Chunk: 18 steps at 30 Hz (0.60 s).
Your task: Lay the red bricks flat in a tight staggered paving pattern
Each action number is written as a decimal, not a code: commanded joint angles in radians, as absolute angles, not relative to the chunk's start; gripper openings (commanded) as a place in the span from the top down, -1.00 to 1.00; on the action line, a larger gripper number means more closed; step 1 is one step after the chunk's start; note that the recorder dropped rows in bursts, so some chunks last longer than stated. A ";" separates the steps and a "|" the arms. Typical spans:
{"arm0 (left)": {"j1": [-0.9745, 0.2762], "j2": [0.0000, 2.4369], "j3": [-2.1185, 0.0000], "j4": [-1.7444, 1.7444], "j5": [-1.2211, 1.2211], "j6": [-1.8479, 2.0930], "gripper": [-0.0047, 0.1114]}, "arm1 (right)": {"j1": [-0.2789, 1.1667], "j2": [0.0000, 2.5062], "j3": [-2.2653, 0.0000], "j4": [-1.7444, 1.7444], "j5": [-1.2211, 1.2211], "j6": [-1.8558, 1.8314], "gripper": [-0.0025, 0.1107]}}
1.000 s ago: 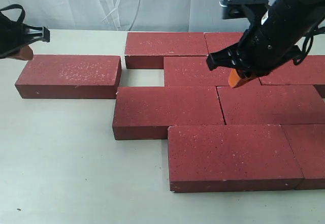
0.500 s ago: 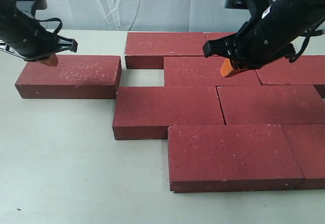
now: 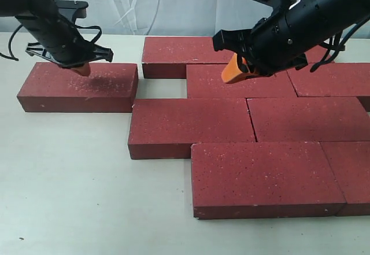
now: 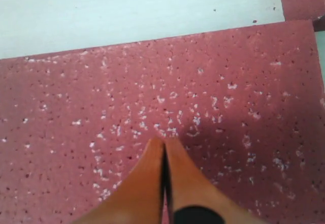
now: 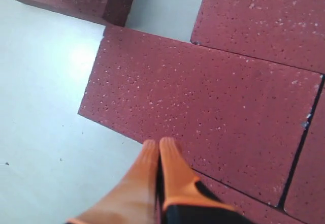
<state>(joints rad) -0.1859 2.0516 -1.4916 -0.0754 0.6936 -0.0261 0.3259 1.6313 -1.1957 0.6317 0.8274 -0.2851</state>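
Hovering at 10 o'clock in the exterior view, the left hand (image 3: 81,69) has its orange fingertips (image 4: 147,178) pressed together with only a hairline seam between them, gripping nothing. It sits over the far edge of the lone brick (image 3: 78,87), tips pointing down close to the speckled top face. Whether they touch it cannot be told. That brick lies flat on the pale worktop (image 3: 69,180), apart from the others, its short end facing 3 o'clock

The other red bricks (image 3: 188,125) lie flat in a staggered patch that spreads from the centre out toward 3 and 5 o'clock, sides touching and joints offset from row to row. A pocket of bare worktop shows at the patch's 9 o'clock edge, in the second row from the back, between the lone brick and the second-row brick (image 3: 208,84)

The right hand (image 3: 234,70) hangs at 1 o'clock, raised clear above that second-row brick, its fingertips likewise shut tight and empty. Its wrist view looks down on a corner of the third-row brick (image 5: 203,97) — bare worktop borders two of its sides
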 commanded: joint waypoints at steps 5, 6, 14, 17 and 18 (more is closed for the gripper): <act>-0.210 2.111 -1.528 -0.119 0.723 -0.022 0.92 | 0.322 1.621 -1.193 0.641 0.831 -0.313 0.97; -0.216 2.117 -1.528 -0.119 0.723 -0.019 0.92 | 0.322 1.621 -1.193 0.641 0.831 -0.313 0.97; -0.265 2.148 -1.530 -0.147 0.708 -0.019 0.92 | 0.322 1.621 -1.193 0.643 0.827 -0.313 0.97; -0.265 2.151 -1.530 -0.190 0.704 -0.019 0.92 | 0.322 1.621 -1.193 0.643 0.827 -0.313 0.97; -0.265 2.151 -1.530 -0.203 0.704 -0.019 0.92 | 0.322 1.621 -1.193 0.643 0.827 -0.313 0.97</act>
<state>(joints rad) -0.2402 2.1194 -1.5362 -0.0985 0.7112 -0.0183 0.3259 1.6313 -1.1957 0.6386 0.8283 -0.3036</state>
